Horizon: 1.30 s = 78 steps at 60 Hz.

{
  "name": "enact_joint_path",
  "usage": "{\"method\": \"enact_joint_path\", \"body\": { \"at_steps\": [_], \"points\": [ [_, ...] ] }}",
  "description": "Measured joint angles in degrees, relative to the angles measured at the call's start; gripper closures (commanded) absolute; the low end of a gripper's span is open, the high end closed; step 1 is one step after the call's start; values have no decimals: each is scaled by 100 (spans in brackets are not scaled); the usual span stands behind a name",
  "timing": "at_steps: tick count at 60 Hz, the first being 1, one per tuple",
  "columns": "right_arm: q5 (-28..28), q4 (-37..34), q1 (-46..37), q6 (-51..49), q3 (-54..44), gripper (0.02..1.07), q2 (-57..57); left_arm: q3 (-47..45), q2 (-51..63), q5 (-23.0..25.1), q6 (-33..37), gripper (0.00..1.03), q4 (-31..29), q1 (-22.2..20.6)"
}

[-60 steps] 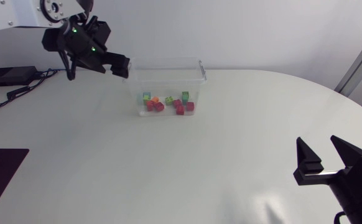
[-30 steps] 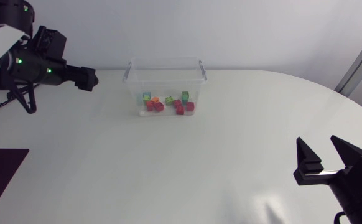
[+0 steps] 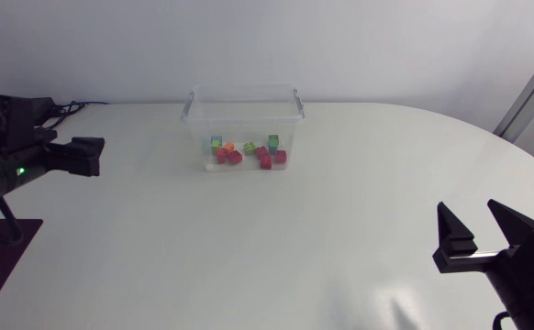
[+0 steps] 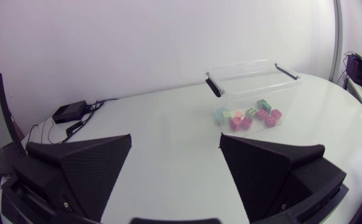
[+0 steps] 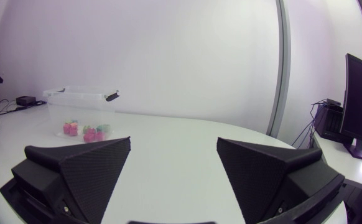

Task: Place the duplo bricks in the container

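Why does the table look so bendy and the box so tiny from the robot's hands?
Left wrist view: the fisheye lens curves the table and makes the left hand loom huge, the container small. Right wrist view: same bulge, right hand big, container farther off. Head view: hardly any bending.

Head view overhead; both wrist views low, toward the shared container (image 4: 250, 66).
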Motion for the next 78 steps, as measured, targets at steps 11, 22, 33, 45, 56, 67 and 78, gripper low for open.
{"method": "enact_joint_path", "body": {
  "at_steps": [11, 22, 33, 45, 56, 67, 78],
  "points": [
    [0, 0, 0, 0, 0, 7, 0, -804, -938, 140, 0, 4, 343, 0],
    [0, 2, 0, 0, 0, 7, 0, -1523, -1733, 308, 125, 4, 485, -28],
    [2, 2, 0, 2, 0, 7, 0, -2009, -2347, 328, 149, 4, 485, -26],
    [2, 0, 0, 4, 0, 7, 0, -2312, -2948, 319, 33, 4, 487, -26],
    [4, 2, 0, 48, 0, 7, 0, -2660, -3506, 275, -201, 4, 485, -26],
    [4, 2, 2, 74, 0, 7, 0, -2962, -4050, 243, -459, 4, 485, -26],
    [7, 2, 2, 181, 0, 7, 0, -3283, -4597, 212, -702, 4, 485, -26]
  ]
}}
